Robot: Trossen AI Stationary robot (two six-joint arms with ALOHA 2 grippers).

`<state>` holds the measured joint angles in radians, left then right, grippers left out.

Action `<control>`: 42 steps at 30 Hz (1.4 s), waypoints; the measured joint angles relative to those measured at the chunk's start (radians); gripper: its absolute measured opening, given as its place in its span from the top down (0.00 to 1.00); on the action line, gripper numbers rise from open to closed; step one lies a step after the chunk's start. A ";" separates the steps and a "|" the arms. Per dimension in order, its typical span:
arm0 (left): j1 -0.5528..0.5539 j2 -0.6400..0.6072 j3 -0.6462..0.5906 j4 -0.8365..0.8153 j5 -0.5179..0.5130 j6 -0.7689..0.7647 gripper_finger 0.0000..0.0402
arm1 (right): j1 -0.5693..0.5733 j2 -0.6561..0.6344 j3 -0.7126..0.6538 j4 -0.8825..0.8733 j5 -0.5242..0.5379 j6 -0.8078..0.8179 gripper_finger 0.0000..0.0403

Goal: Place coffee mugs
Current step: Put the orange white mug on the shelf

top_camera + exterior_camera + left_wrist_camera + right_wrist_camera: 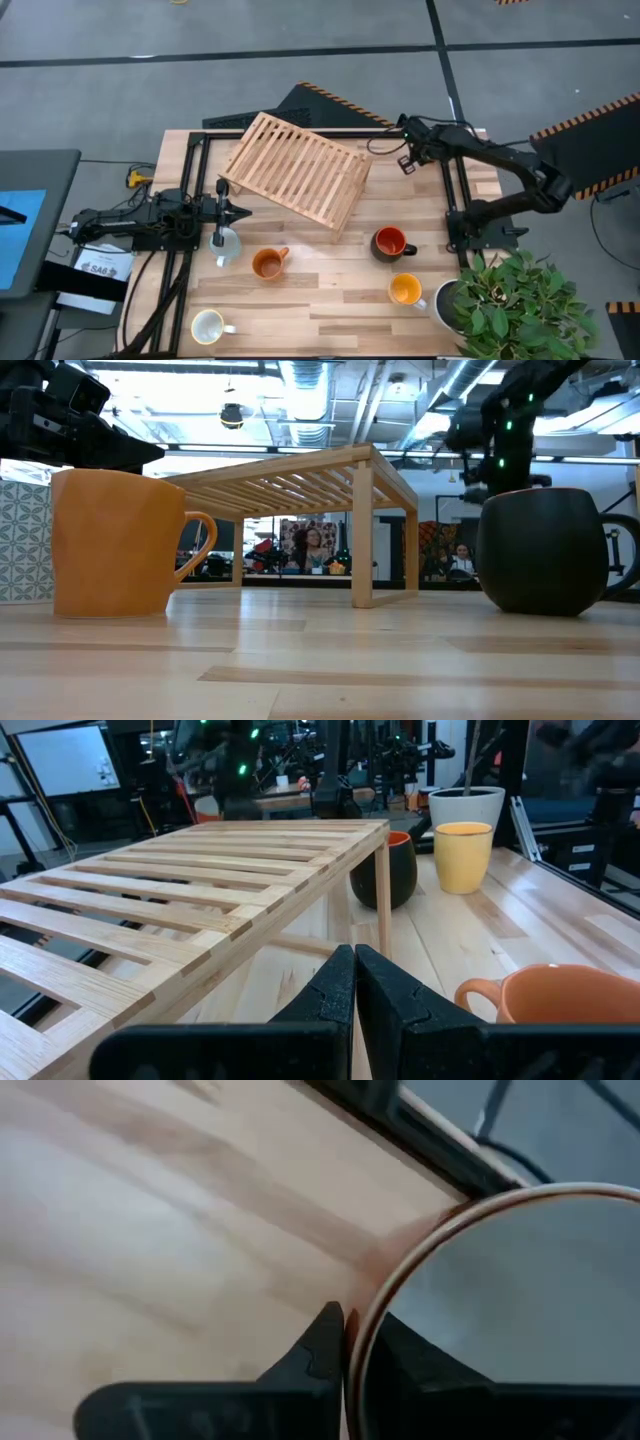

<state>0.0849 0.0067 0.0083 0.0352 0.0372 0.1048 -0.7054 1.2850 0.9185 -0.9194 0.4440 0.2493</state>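
My right gripper (408, 162) is over the table's far right, beside the wooden rack (298, 167), shut on a terracotta mug with a white inside (510, 1290). My left gripper (246, 211) is shut and empty at the left, pointing at the rack. A pale blue-grey mug (228, 248) stands just below it. On the table stand a brownish-orange mug (267, 263), a dark mug with a red inside (390, 243), an orange-yellow mug (405, 290) and a cream-white mug (207, 326). My right gripper has the terracotta mug by its rim (362, 1305), one finger (405, 1345) inside the white hollow and one finger (322, 1338) outside the wall. It comes from above, pointing down. Whether the mug's base is on the table, I cannot tell.
A white pot (448, 300) with a green leafy plant (520, 295) fills the near right corner. The slatted rack stands on legs (361, 535), with room beneath. Bare wood lies between the rack and the row of mugs. Black frame rails (190, 180) run along both sides.
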 joint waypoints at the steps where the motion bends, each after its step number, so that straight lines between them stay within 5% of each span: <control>1: 0.000 0.000 0.000 0.000 0.000 0.000 1.00 | 0.028 -0.016 0.021 -0.028 0.000 0.012 0.88; 10: 0.000 0.000 0.000 0.000 0.000 0.000 1.00 | 0.350 -0.089 0.332 -0.115 -0.051 0.068 0.88; 19: 0.000 0.000 0.000 0.000 0.000 0.000 1.00 | 0.592 0.048 0.752 -0.181 -0.050 0.019 0.88; 32: 0.000 0.000 0.000 0.000 0.000 0.000 1.00 | 0.627 0.497 1.107 -0.497 -0.074 -0.071 0.88; 42: 0.000 0.000 0.000 0.000 0.000 0.000 1.00 | 0.591 0.571 1.167 -0.560 -0.151 -0.093 0.88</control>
<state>0.0849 0.0065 0.0085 0.0351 0.0372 0.1049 -0.1143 1.8557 2.0857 -1.4790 0.2931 0.1562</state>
